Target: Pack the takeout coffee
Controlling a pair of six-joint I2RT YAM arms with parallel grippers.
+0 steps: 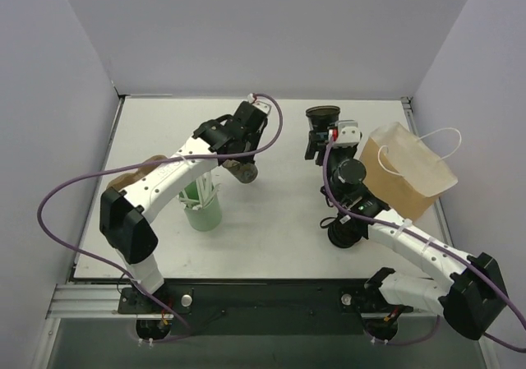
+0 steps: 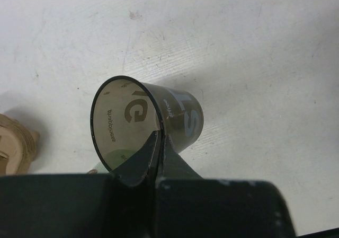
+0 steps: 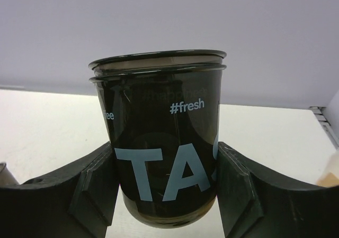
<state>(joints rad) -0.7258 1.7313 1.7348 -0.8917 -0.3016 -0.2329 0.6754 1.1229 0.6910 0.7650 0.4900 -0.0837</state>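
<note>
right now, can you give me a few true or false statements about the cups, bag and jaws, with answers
1. The right jaws hold an upright black cup lettered "#fresh". True.
2. The left jaws stand open and empty. False: they are shut on the rim of a tilted brown-lined cup.
3. The paper bag stands on the right side of the table. True.
4. The green cup sits inside the bag. False: it stands on the table beside the left arm.
</note>
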